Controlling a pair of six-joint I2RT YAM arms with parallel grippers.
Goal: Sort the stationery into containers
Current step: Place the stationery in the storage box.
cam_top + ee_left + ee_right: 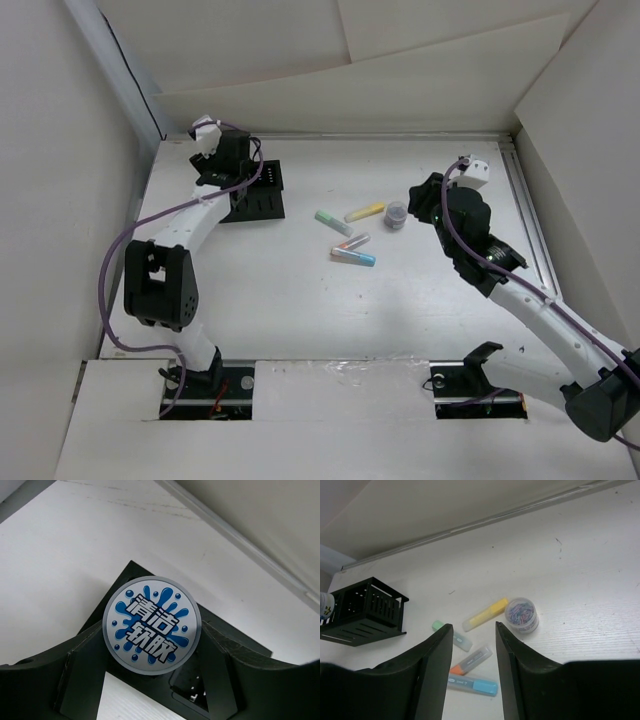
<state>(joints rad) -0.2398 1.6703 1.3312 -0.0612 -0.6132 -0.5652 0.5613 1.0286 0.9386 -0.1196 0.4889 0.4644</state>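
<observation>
Top view: one organizer [262, 192] sits far left, its contents not discernible; mid-table lie one green [333, 222], one yellow [364, 212], one orange [352, 243] and one blue marker [354, 257], four in all, flat, long axes roughly left-right, variously slanted; one tub [396, 215] is just right of the yellow.
Left wrist: the left gripper [152, 642] clamps a round disc [151, 625] over the organizer.
Right wrist: the right gripper [473, 627] is parted and empty.

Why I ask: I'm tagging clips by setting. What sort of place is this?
Likely a robot lab test cell, not an office: a white table boxed in by plain white panels, two arms bolted at its near edge, and staged stationery: highlighters, a paper-clip tub, a black organizer.
</observation>
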